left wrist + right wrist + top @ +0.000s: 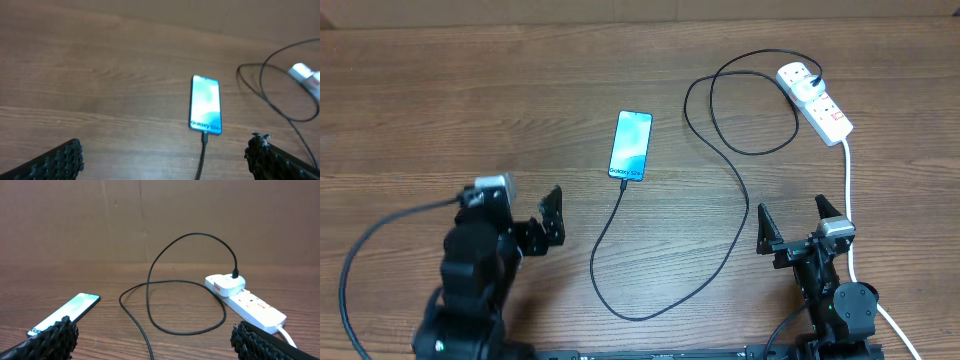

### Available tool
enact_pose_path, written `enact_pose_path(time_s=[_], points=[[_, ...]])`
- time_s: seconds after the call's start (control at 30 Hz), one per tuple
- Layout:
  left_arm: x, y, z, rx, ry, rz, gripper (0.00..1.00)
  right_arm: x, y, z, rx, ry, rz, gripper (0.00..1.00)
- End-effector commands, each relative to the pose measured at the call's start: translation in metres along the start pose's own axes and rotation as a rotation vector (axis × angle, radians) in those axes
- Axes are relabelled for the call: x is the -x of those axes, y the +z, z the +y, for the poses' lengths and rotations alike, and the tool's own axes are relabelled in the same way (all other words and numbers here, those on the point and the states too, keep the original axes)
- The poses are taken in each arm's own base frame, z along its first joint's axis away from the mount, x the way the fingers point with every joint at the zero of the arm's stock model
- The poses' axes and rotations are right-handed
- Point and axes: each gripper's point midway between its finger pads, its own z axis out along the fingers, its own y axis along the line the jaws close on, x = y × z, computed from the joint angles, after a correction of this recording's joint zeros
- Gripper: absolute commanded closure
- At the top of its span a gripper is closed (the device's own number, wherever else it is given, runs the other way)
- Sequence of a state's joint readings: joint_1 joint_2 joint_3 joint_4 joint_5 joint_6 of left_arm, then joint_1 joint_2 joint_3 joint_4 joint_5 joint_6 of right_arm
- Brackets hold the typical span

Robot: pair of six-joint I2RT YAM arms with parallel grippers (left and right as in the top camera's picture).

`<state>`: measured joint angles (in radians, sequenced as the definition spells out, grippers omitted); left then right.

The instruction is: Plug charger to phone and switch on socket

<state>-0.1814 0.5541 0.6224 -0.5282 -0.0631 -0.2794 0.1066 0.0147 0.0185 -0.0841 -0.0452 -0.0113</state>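
The phone (631,146) lies flat mid-table, its blue-teal screen lit (205,105). The charger (747,212), a thin black cable, has its tip in the phone's near end (204,135). From there it loops across the table (147,307) to a white plug (226,283) in the socket (815,102), a white power strip at the far right (255,307). I cannot tell how its switch stands. My left gripper (525,207) is open, short of the phone and to its left (165,150). My right gripper (795,222) is open, near the front edge below the socket (154,330), holding nothing.
A thick white cord (848,190) runs from the socket's near end down past my right arm to the front edge. A brown wall stands behind the table (160,220). Bare wood lies left of the phone (440,110).
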Motion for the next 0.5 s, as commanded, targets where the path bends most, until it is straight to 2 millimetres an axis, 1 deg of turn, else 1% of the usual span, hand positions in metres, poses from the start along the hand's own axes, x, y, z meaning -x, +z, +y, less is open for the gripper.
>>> enact_pose_path(time_s=[0.0,0.13,0.27,0.47], points=[[-0.011,-0.003,0.003,-0.02,0.017,-0.049,0.0,-0.002,0.0,0.001,0.004,-0.005,-0.004,0.0],[-0.016,-0.008,0.004,-0.05,0.011,-0.146,0.0,-0.002,0.0,0.001,0.004,-0.005,-0.004,0.0],[-0.015,-0.012,0.0,-0.098,0.015,-0.258,0.0,-0.002,0.0,0.001,0.004,-0.005,-0.004,0.0],[-0.018,-0.008,-0.009,-0.176,0.081,-0.39,0.01,-0.002,0.0,0.001,0.004,-0.005,-0.004,0.0]])
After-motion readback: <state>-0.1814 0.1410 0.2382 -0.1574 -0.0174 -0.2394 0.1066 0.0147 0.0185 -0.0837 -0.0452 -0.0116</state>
